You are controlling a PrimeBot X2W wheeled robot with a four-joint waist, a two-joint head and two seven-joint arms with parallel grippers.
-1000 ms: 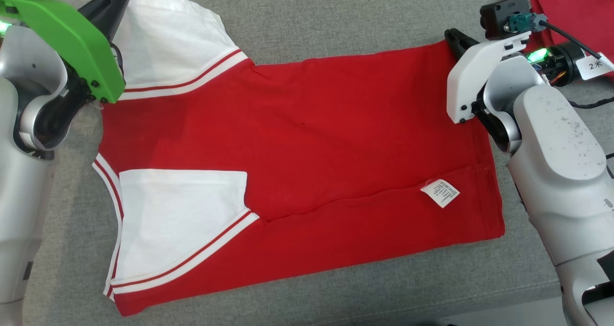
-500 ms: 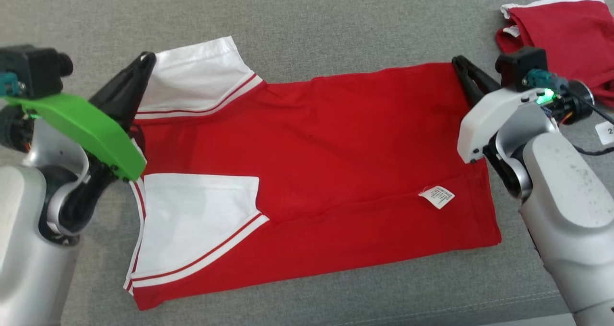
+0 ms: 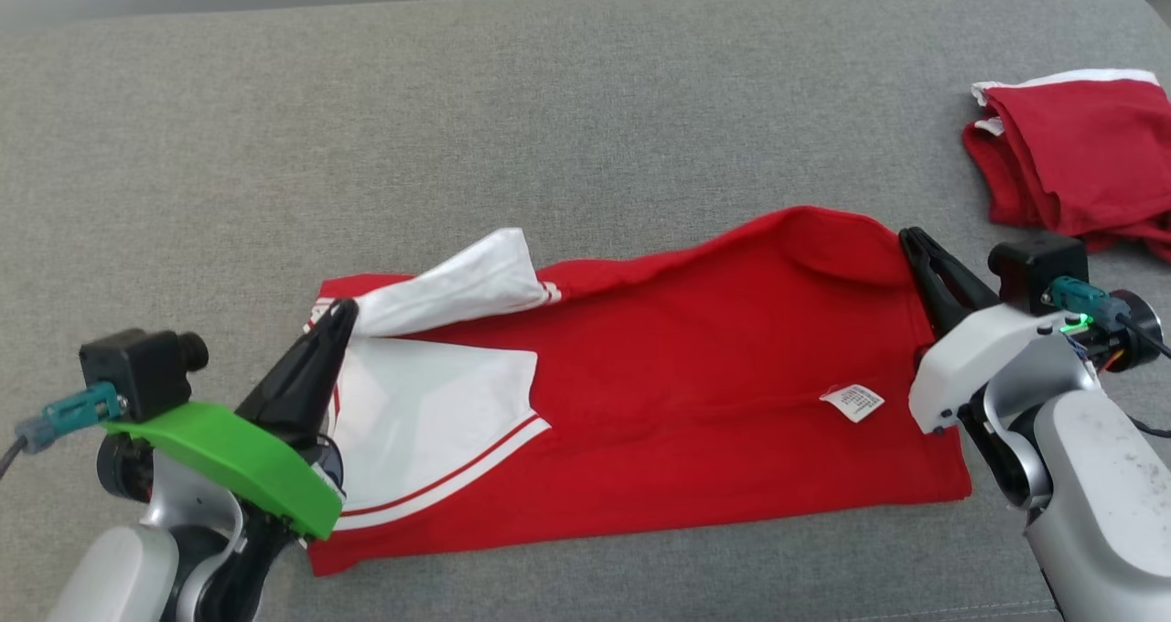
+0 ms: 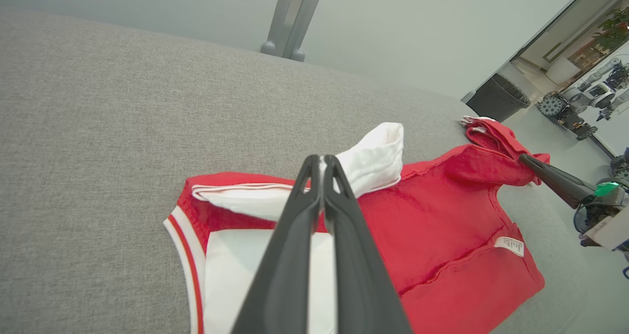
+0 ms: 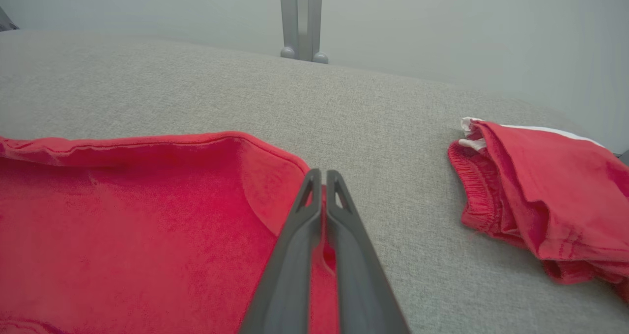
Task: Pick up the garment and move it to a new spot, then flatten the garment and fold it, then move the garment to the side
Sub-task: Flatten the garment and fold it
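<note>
No text can be read. A white label (image 3: 853, 402) sewn on the red garment (image 3: 695, 366) carries rows of fine print, too small to make out in the head view. In the left wrist view the same label (image 4: 509, 246) shows only faint grey lines. A pale tag (image 4: 605, 232) at the right edge of that view shows no legible marks. No brands, numbers or signs can be made out.
</note>
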